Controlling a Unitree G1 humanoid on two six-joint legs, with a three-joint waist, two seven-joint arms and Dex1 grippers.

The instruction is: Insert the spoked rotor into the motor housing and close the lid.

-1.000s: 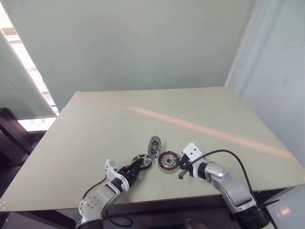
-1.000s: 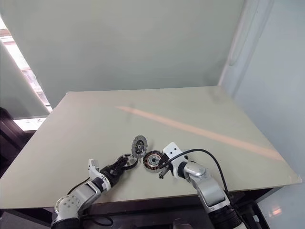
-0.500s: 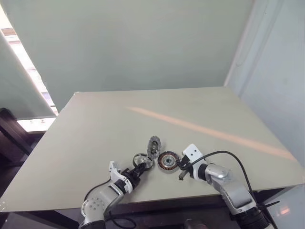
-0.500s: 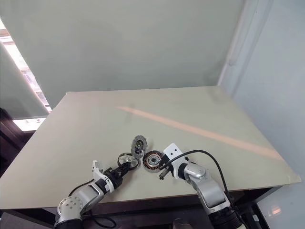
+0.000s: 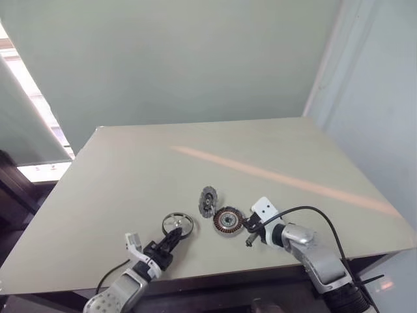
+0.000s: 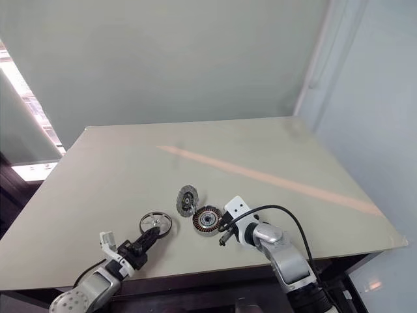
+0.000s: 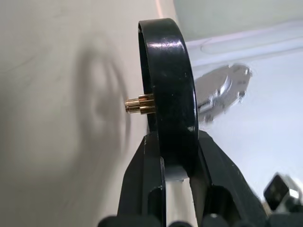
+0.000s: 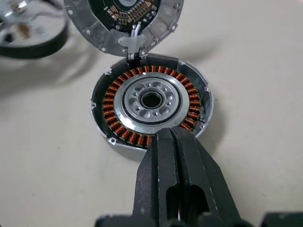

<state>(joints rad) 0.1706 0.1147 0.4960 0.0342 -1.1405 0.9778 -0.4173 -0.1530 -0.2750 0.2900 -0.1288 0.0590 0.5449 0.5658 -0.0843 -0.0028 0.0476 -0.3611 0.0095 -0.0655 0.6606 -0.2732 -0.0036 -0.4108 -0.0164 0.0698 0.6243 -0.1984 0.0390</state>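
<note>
The spoked rotor (image 5: 177, 223), a dark ring with spokes, is held roughly level left of the other parts, above the table. My left gripper (image 5: 169, 240) is shut on its near rim. In the left wrist view both fingers (image 7: 147, 163) clamp the black rim (image 7: 168, 90). The motor housing (image 5: 228, 220) lies flat with its copper windings (image 8: 113, 111) showing. The lid (image 5: 208, 200) stands tilted open at the housing's far-left edge. My right gripper (image 5: 245, 226) is shut, with its tips (image 8: 170, 137) at the housing's near rim.
All the parts sit near the front edge (image 5: 215, 270) of a large beige table (image 5: 195, 156). A black cable (image 5: 313, 212) loops over my right wrist. A wall stands behind the table, and the floor drops away on the left.
My left gripper closed on the rotor's rim and drew it back and to the left, away from the lid and housing. The right gripper stayed put. The camera shifted slightly.
</note>
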